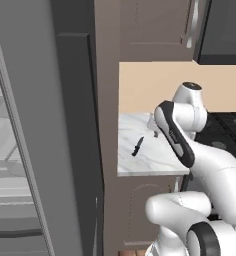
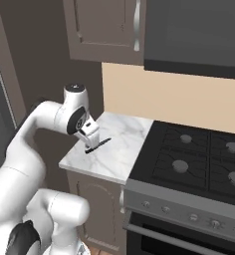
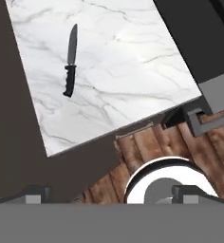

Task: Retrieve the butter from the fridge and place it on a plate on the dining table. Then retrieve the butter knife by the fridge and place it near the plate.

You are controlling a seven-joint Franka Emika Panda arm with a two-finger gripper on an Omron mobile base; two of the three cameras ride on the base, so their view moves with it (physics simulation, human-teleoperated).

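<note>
Butter knife flat on the marble bench beside the fridge; fingers released and holding nothing.

The dark butter knife with a black handle and grey blade (image 3: 70, 60) lies flat on the white grey-veined marble bench (image 3: 133, 76), near the bench's edge on the fridge side and about midway between its front and back edges. In the left base view the knife (image 1: 137, 146) rests just inside that edge, next to the brown cabinet panel (image 1: 107, 125) that separates the bench from the tall grey fridge (image 1: 40, 150). The black gas stove (image 2: 199, 164) adjoins the bench's opposite edge. The white arm's two-finger gripper (image 2: 91, 145) hovers above the bench over the knife, apart from it. Its two dark fingers (image 3: 31, 197) stand spread wide, with nothing between them.
</note>
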